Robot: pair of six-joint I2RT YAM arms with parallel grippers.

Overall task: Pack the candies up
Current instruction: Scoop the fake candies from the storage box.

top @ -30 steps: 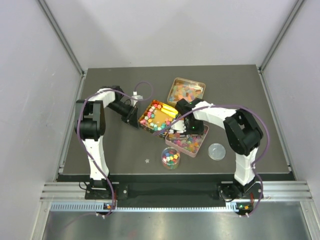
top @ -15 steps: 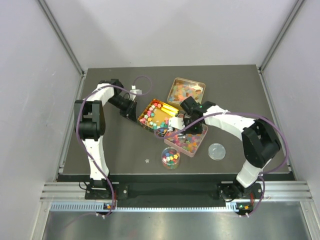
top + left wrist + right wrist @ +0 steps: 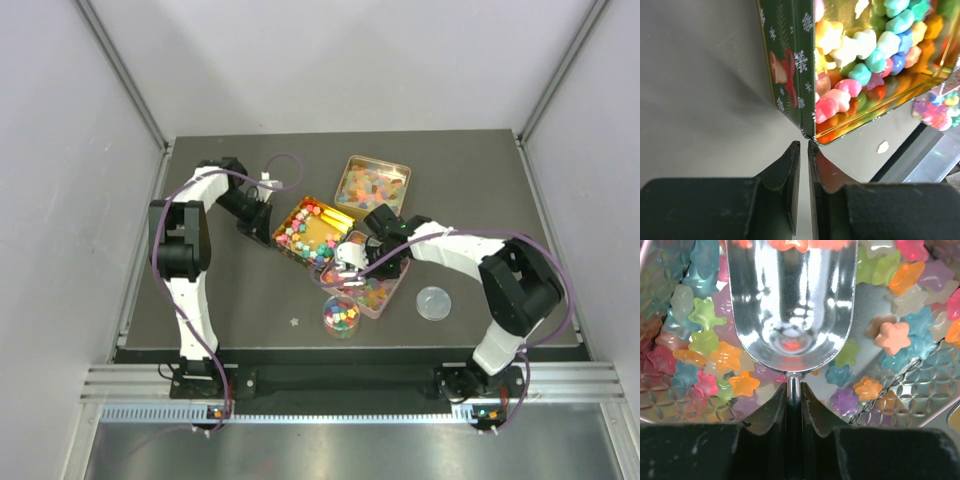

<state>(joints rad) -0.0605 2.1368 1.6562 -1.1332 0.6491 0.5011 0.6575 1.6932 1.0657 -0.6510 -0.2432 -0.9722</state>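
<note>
My right gripper (image 3: pixel 794 382) is shut on the thin handle of a shiny metal scoop (image 3: pixel 792 305). The scoop's bowl hangs over translucent star-shaped candies (image 3: pixel 742 382) in the pink tin (image 3: pixel 395 290). In the top view the right gripper (image 3: pixel 366 268) and the scoop (image 3: pixel 348 260) are over that tin's left part. My left gripper (image 3: pixel 803 143) is shut and empty, its tips at the corner of the green-walled gold tin (image 3: pixel 787 65), which holds opaque candies (image 3: pixel 850 45). In the top view the left gripper (image 3: pixel 265 228) is at that tin's left edge (image 3: pixel 288 222).
A third tin (image 3: pixel 408 180) of candies stands at the back. A small clear jar (image 3: pixel 341 316) with candies stands near the front, its round lid (image 3: pixel 433 302) lying to the right. A small white bit (image 3: pixel 295 321) lies left of the jar.
My right arm has stretched out and carried the scoop nearer and to the left, low over the pink tin. My left gripper has drawn back a little along the gold tin's left edge.
</note>
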